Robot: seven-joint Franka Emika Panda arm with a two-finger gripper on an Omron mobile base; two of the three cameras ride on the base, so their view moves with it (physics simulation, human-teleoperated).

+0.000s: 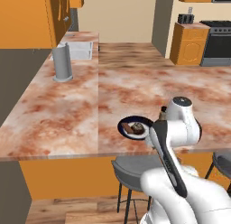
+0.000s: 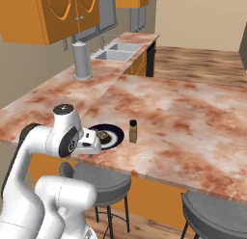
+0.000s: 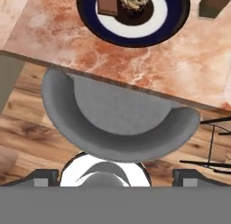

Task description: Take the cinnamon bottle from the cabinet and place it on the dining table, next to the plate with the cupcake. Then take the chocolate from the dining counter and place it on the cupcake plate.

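Observation:
The dark blue plate (image 3: 90, 20) sits near the front edge of the dining table (image 3: 67, 42). It holds the cupcake (image 3: 133, 0) and, lying beside it, the flat brown chocolate (image 3: 108, 3). The cinnamon bottle (image 2: 133, 131) stands upright on the table just right of the plate (image 2: 115, 134), apart from it. My gripper (image 3: 115, 177) hangs open and empty over the table's front edge, above a grey stool (image 3: 119, 123), with its fingertips (image 3: 43, 175) wide apart. In the left base view the plate (image 1: 124, 127), chocolate (image 1: 127, 128) and cupcake (image 1: 138, 127) lie just left of my arm.
A tall grey cylinder (image 1: 62, 63) stands far back left on the counter, near a sink (image 2: 116, 52). Orange wall cabinets (image 2: 48, 11) hang above. Two grey stools (image 2: 103, 182) (image 2: 217, 211) stand under the table's front edge. A stove (image 1: 219, 42) is at the far right.

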